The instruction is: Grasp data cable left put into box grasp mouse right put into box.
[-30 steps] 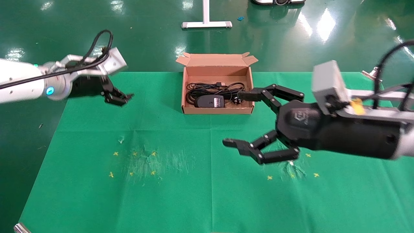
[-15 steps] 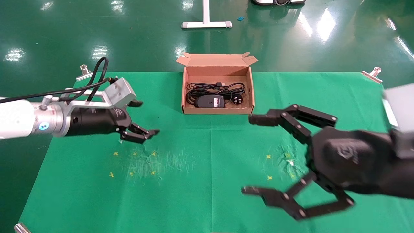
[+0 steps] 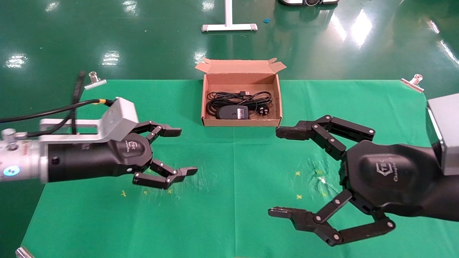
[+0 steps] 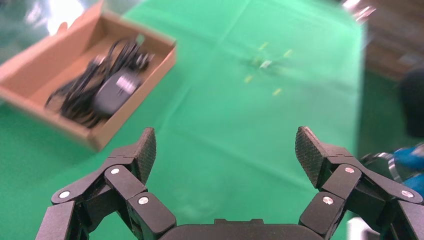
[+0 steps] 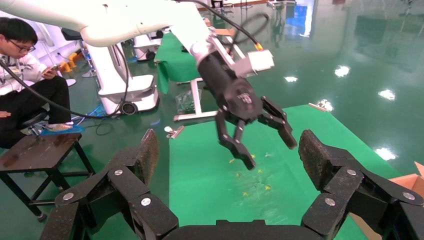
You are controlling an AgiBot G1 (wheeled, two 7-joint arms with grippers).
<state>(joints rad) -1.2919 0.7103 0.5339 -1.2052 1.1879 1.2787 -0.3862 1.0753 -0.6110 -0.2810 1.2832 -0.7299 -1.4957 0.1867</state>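
Left claw (image 3: 179,152) and right claw (image 3: 283,172) spread wide, empty, above the desk (image 3: 229,200); mouse (image 3: 232,112) and data cable (image 3: 236,97) inside the box (image 3: 240,122).

Thick black looped data cable (image 3: 235,98) partly hidden beneath small black oval mouse (image 3: 232,112); brown cardboard box (image 4: 131,117) blurred in left wrist view.

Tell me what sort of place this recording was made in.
Probably a robot lab or workshop hall: glossy green floor, a cloth-covered table clipped at its corners, and in the right wrist view another robot base and a seated person.
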